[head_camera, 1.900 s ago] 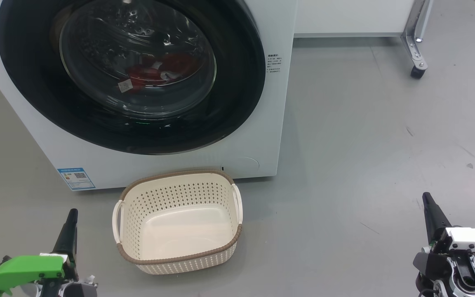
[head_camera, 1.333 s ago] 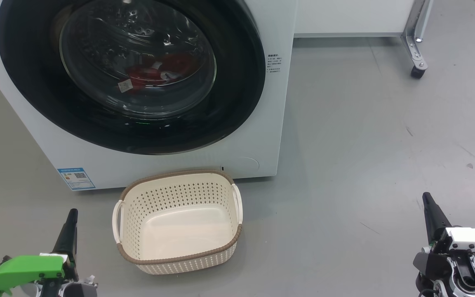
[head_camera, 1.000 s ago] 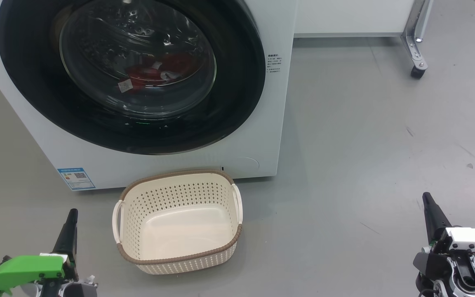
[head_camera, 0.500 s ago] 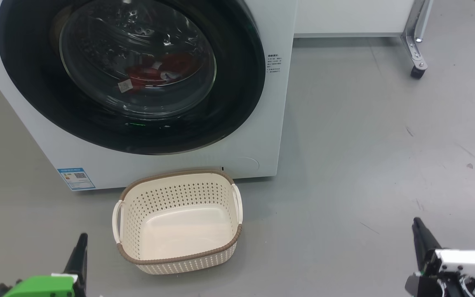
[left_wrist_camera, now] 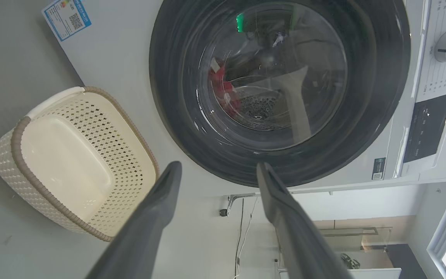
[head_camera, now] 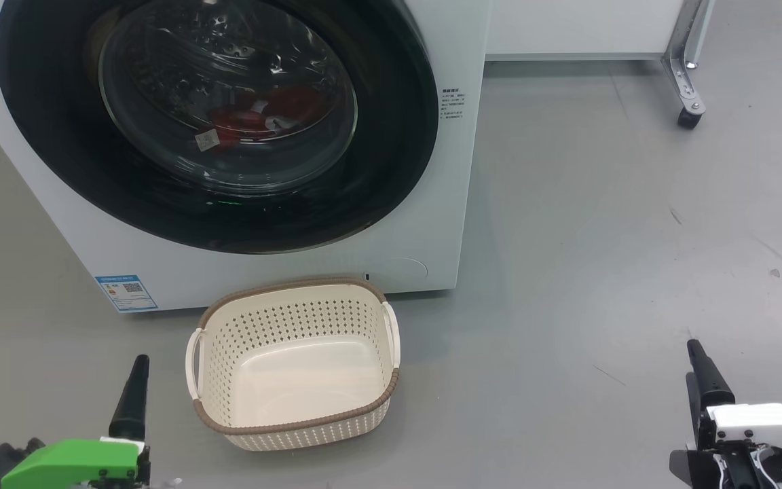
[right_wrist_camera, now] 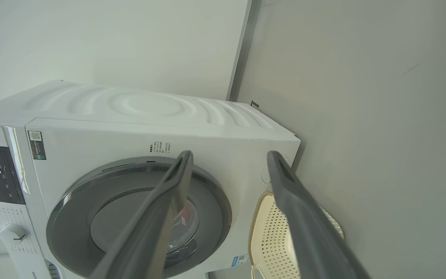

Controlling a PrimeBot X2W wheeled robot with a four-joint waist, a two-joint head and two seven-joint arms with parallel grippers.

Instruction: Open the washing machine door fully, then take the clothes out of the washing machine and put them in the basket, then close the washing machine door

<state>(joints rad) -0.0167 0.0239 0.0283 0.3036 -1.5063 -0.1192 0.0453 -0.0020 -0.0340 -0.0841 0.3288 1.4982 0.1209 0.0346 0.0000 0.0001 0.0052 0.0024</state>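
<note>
The washing machine door (head_camera: pixel 391 136) was closed over the red clothes (head_camera: pixel 255 117), the basket (head_camera: pixel 309 435) stood on the floor (head_camera: pixel 601 238) just before it, and the left hand (left_wrist_camera: pixel 219 164) and right hand (right_wrist_camera: pixel 230 153) were wide open and empty, so a low reach could knock the basket aside.

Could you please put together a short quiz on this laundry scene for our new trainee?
1. True or false: the washing machine door is shut.
2. The red clothes are: A) draped over the door B) inside the washing machine C) held by a gripper
3. How do the left gripper and right gripper stand, and what do they hold?

Key:
1. True.
2. B; the basket is empty.
3. Both open, holding nothing.
</note>
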